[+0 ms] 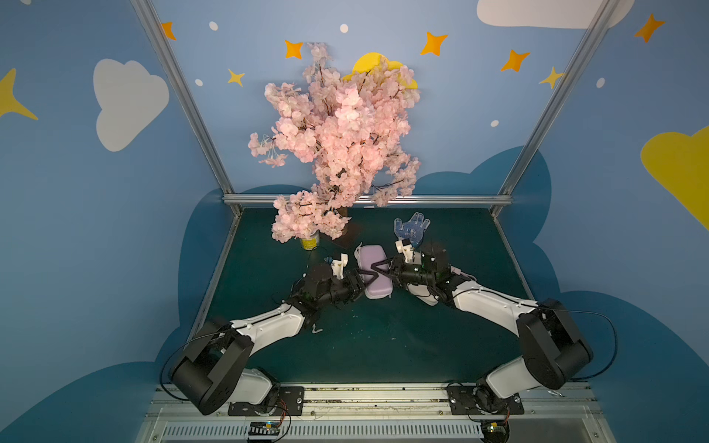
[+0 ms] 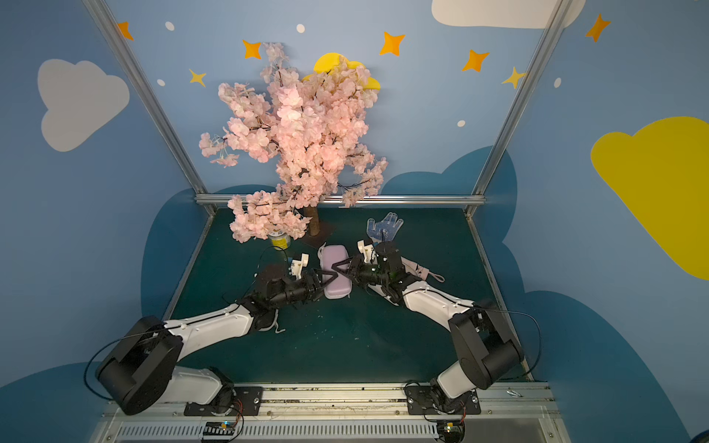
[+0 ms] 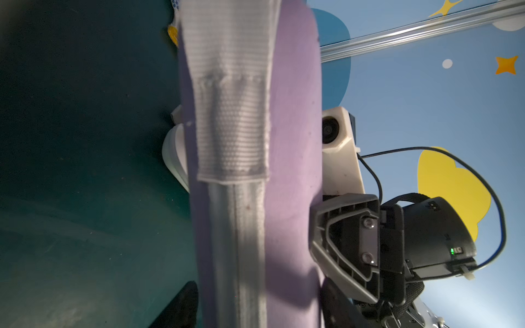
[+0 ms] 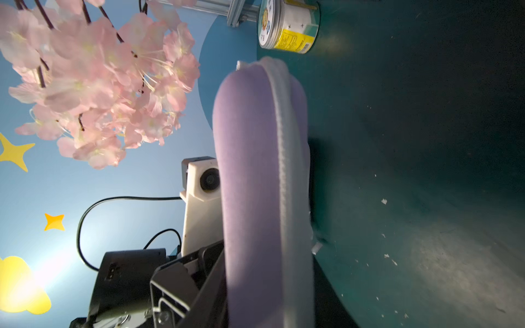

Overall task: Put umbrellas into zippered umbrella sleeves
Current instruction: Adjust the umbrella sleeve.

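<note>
Above mid-table, one lot: lavender sleeve [image 1: 371,256], its zip edge [image 3: 235,241] apparently shut along the stretch I can see, up between my two arms.

Hazards, as I judge them:
- Tip clash. My left claw [image 1: 367,279] and right claw [image 1: 378,270] meet almost nose to nose over the shell. Any inward creep would knock them together.
- Slip. The shell is rounded and looks smooth. A shallow bite could slide off and flick the sleeve toward the yellow tin [image 1: 310,241] or the blossom tree [image 1: 337,126].
- Opposed pull. If the claws tug unevenly, the sleeve would twist or swing in the air instead of parting.
- Snag. No umbrella is at the sleeve. A pale pink umbrella [image 2: 420,269] lies behind my right wrist, where the arm could catch its loop.

Position: the sleeve is held lengthwise away from me, flanked left and right by the claws, each reaching in over a long edge. The shell fills the middle of each wrist view.

Claw state: my right claw is clamped on the shell; I cannot tell whether my left claw is clamped on it or not.
</note>
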Tool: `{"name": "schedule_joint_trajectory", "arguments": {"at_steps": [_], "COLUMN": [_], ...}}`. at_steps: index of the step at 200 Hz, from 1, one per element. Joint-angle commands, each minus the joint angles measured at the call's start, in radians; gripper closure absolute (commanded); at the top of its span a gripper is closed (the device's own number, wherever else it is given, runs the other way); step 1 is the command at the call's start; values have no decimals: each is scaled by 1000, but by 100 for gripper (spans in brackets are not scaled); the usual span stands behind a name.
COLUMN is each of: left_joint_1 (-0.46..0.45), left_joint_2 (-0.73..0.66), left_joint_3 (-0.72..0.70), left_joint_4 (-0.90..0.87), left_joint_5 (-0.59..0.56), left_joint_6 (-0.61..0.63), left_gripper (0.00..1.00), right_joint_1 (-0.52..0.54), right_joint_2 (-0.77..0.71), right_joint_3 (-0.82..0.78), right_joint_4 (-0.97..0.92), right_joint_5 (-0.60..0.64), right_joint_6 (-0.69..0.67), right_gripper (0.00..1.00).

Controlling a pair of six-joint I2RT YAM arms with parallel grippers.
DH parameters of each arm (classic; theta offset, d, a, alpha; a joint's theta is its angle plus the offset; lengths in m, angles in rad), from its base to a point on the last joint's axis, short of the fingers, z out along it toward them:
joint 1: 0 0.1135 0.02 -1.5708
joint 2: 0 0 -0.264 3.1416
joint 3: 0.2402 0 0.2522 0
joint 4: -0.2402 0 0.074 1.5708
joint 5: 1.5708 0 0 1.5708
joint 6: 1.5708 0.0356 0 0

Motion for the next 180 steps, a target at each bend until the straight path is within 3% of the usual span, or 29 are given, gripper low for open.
{"name": "schedule_joint_trajectory", "arguments": {"at_steps": [1,19,49,67,90,110,124,140,180], "left_joint_1": [-15,-12,26,93,161,171,172,175,171], "left_joint_2": [19,21,-18,-57,-70,-60,-56,-60,-71], "left_joint_3": [6,-8,-18,-31,-18,39,59,68,81], "left_joint_4": [98,131,94,39,7,-53,-48,-46,-79], "left_joint_5": [-31,-43,-26,23,119,215,261,277,272], "left_joint_6": [-47,-80,-112,-147,-195,-206,-221,-230,-199], "left_gripper": [49,61,78,80,82,82,82,83,84], "right_joint_1": [27,31,-17,-89,-126,-61,9,73,179], "right_joint_2": [1,6,-35,-109,-228,-305,-344,-379,-332], "right_joint_3": [17,22,2,-36,-56,-59,-64,-78,5], "right_joint_4": [135,136,89,-14,-358,-586,-646,-629,-616], "right_joint_5": [32,22,-44,-114,-111,20,122,209,274], "right_joint_6": [71,79,33,-77,-380,-648,-775,-830,-863], "right_gripper": [76,72,34,24,23,27,32,39,48]}}
